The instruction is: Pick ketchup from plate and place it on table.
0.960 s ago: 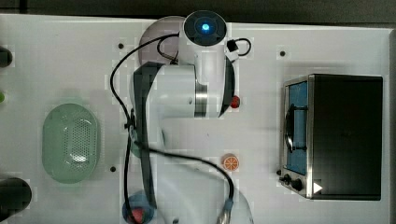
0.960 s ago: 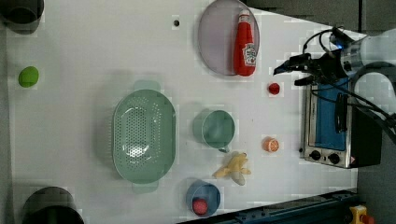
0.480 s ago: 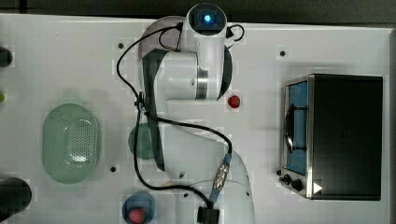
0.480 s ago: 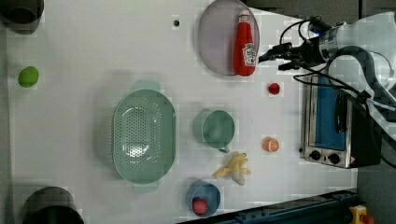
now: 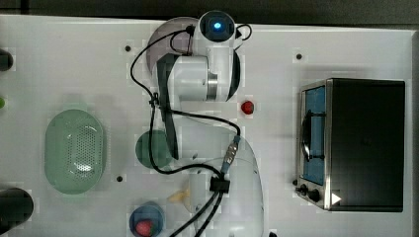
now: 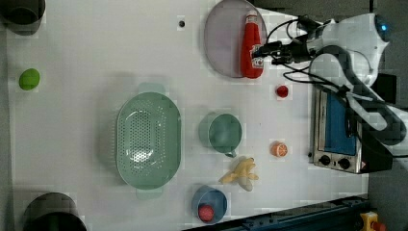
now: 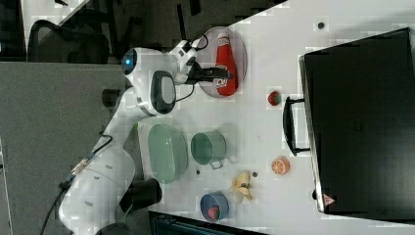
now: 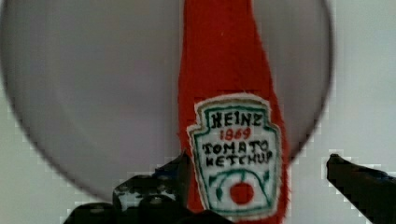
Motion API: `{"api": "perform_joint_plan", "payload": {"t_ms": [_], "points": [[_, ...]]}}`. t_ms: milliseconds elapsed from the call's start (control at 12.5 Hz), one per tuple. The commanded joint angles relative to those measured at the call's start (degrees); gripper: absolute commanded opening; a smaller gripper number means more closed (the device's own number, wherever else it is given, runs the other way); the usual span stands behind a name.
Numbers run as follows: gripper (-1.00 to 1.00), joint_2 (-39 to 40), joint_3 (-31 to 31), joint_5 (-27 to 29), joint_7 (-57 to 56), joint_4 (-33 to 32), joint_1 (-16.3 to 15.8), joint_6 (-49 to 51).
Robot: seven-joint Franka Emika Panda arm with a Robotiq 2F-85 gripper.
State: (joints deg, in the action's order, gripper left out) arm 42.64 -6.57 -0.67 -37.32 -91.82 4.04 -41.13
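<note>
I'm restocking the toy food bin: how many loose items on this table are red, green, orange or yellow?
Red: 3 (ketchup, ball, ball in blue bowl)
Green: 1 (ball)
Orange: 1 (orange half)
Yellow: 1 (banana)
Total: 6

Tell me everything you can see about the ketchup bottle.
The ketchup is a slim red bottle that looks like stitched fabric, with a whitish cap and a white Heinz Tomato Ketchup label. It lies flat along one edge of the plate, its base end overhanging the rim. The open gripper straddles its label end, not yet closed.
</note>
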Motion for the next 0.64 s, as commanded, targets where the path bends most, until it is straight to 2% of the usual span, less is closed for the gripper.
{"api": "perform_joint_plan", "payload": {"t_ms": [80, 480, 560, 640], "points": [[1.00, 1.89, 0.28, -0.21, -3.26, 2.27, -1.82, -4.89], [1.00, 5.36, 0.63, -1.11, -3.26, 2.66, -1.89, -10.37], [0.92, 5.54, 0.53, -1.10, -3.25, 2.79, -1.89, -10.82], [0.68, 5.52, 0.51, -1.10, -3.20, 2.89, -1.89, -10.80]]}}
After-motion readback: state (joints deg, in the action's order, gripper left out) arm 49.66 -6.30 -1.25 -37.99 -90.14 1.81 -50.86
